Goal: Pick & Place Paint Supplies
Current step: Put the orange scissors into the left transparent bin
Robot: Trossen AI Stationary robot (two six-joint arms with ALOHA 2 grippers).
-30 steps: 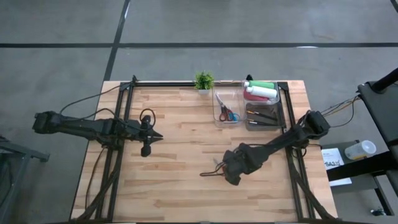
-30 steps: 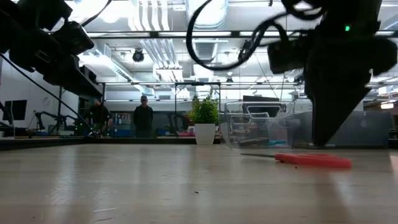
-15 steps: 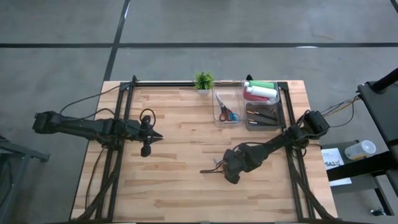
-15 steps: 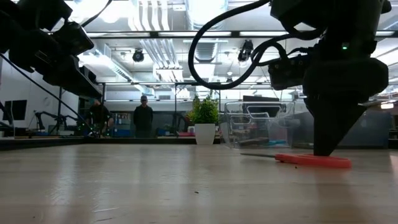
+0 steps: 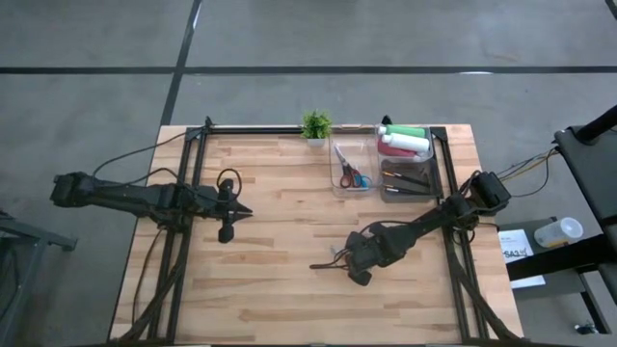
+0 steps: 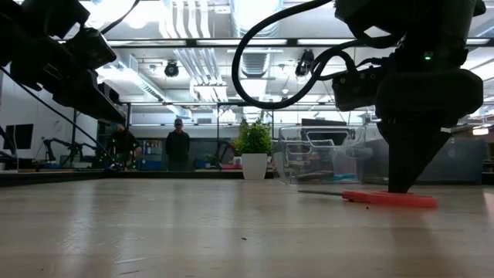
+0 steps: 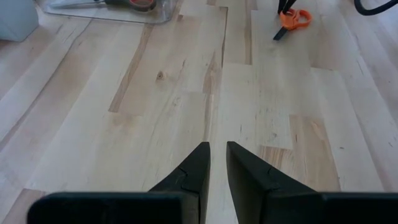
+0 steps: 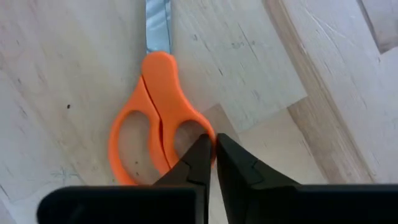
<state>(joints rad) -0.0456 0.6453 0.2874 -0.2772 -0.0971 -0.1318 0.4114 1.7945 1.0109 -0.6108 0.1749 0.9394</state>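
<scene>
Right wrist view | right gripper (image 8: 210, 155) pinches shut on orange scissors (image 8: 158, 118) handle loop | blades point straight ahead | left gripper (image 7: 216, 168) nearly closed, idle

Right gripper (image 6: 401, 188): lowered onto the table (image 6: 193, 224), tip closed.
Orange scissors (image 6: 386, 199): laid flat beneath the tip, touched.
Potted plant (image 6: 253, 150): seen far beyond.

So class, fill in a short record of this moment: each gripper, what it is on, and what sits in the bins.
right gripper: shut on the handle of the orange scissors, lying flat on the table
left gripper: waiting over the table's left side, holding nothing
left bin: another pair of scissors
right bin: green, red and white bottles, dark brushes
plant: at the far edge, beside the bins
</scene>
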